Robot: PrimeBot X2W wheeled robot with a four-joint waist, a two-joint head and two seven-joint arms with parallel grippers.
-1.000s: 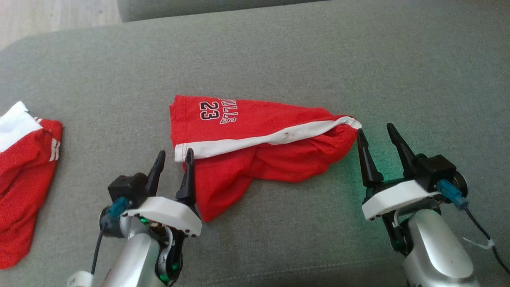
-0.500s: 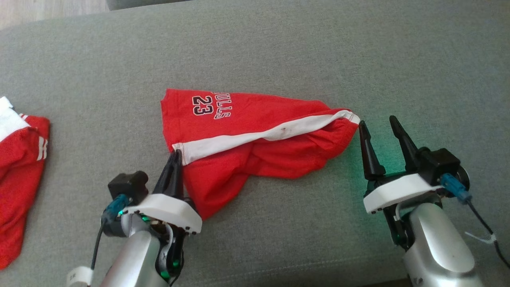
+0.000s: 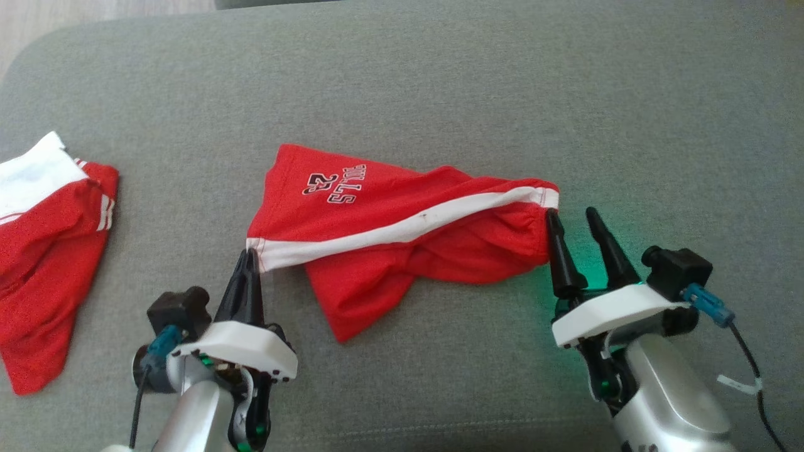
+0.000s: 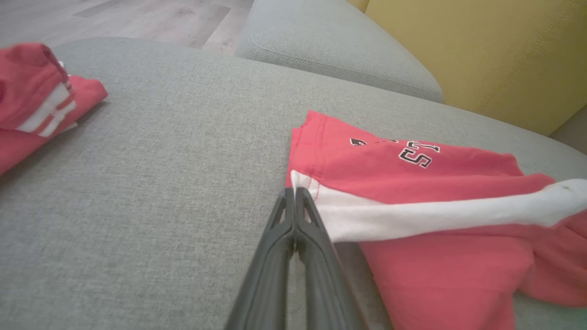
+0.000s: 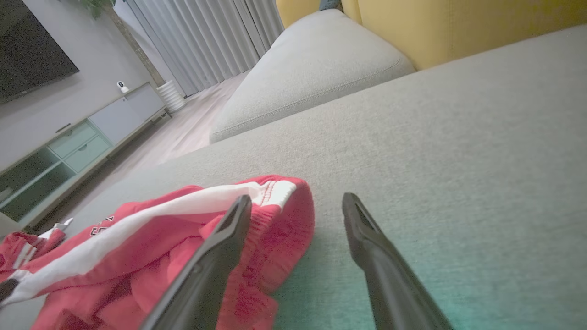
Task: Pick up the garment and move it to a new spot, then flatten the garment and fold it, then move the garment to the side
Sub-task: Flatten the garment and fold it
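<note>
- Where the pale left arm rises from the near edge of the head view, the left gripper (image 3: pixel 249 256) has its two dark fingers pressed together. They pinch the near left corner of the garment (image 3: pixel 389 220), at the end of its white stripe.
- At the near right, the right gripper (image 3: pixel 571 213) stands spread and holds nothing. One fingertip touches the gathered waistband end of the shorts, and the other is over bare cushion.
- Between the two grippers the garment, red shorts with a white side stripe, lies crumpled across the middle of a grey sofa cushion (image 3: pixel 440 94). One leg flops toward the robot. Black lettering outlined in white sits near the far left hem.
- Well apart to the left lies a second red and white garment (image 3: pixel 50 238), bunched near the cushion's edge.
- Farther back, the left wrist view shows another grey cushion (image 4: pixel 339 55) and a yellow backrest (image 4: pixel 481 55).
- Beyond the cushion's far left corner is pale wood floor (image 3: pixel 63 9).
</note>
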